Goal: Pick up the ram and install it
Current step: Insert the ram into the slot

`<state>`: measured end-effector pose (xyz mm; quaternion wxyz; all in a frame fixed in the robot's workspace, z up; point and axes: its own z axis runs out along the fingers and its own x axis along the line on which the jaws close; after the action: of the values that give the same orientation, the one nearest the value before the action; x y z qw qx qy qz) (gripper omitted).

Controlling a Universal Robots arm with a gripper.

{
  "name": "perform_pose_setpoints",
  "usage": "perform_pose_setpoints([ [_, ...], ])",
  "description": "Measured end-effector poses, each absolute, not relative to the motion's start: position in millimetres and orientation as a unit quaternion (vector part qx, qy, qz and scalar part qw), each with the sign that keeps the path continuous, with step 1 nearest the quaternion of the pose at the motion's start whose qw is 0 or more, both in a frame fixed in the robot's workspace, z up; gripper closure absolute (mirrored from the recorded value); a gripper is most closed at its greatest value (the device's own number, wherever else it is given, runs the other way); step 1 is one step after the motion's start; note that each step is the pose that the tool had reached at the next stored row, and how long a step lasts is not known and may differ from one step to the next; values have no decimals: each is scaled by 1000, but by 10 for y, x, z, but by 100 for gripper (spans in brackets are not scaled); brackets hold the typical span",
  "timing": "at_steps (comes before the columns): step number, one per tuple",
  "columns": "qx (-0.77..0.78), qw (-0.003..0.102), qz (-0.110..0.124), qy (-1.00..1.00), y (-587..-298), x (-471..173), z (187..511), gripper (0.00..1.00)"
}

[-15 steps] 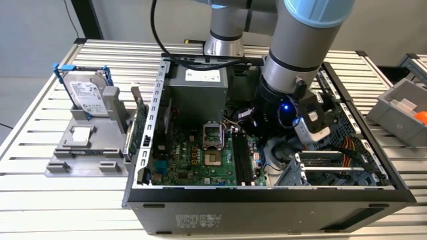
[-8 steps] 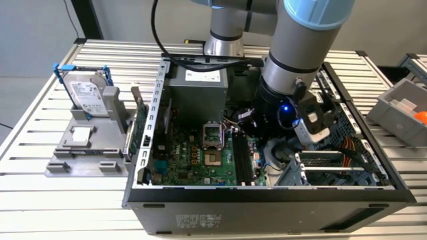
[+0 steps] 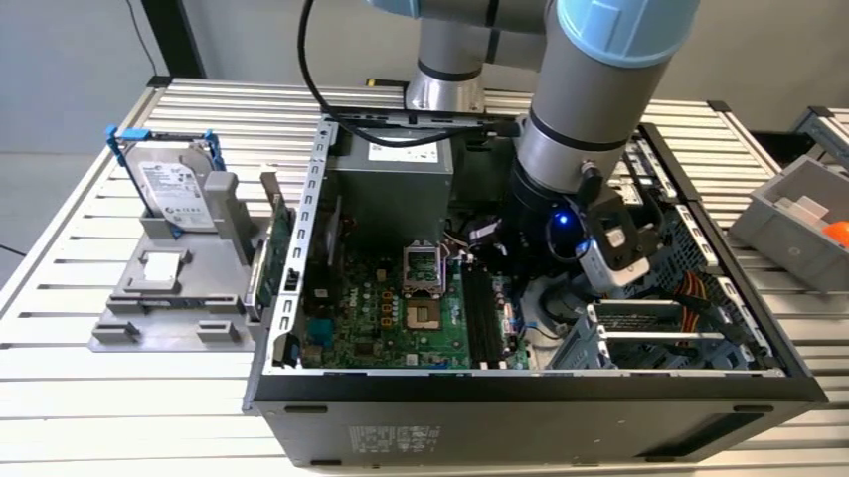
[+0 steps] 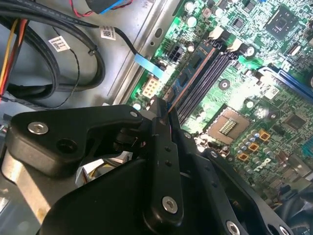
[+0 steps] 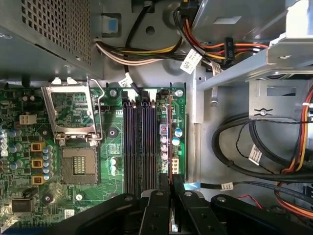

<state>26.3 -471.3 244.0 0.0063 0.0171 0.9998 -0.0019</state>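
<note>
Jaws pinched on the ram (image 5: 169, 142), edge-on above motherboard (image 5: 112, 132) slots, slatted metal table (image 3: 80, 288) beneath.

My gripper (image 5: 170, 188) is matt black, plastic by the look of it, with bright steel screw heads set in its links; in both wrist views its fingers (image 4: 164, 147) look faintly grainy. Between them the ram (image 5: 169, 132) shows a thin edge of dull board. The motherboard (image 5: 78, 205) is glossy green laminate, dotted with shiny solder and silvery capacitor tops. The memory slots (image 5: 139, 142) are dark, smooth plastic. The case (image 3: 531, 393) is grey sheet metal inside, satin black outside. Cables (image 5: 234, 142) wear smooth rubbery sheathing with white paper tags. In the exterior view my arm (image 3: 597, 89) is brushed metal with pale blue plastic caps, and the table (image 3: 80, 388) is ribbed aluminium.
</note>
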Motion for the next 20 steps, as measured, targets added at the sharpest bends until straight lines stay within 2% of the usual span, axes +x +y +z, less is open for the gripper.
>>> perform_pose_setpoints([
  [20,16,6,-5,1000,-4722,208,2307,100],
])
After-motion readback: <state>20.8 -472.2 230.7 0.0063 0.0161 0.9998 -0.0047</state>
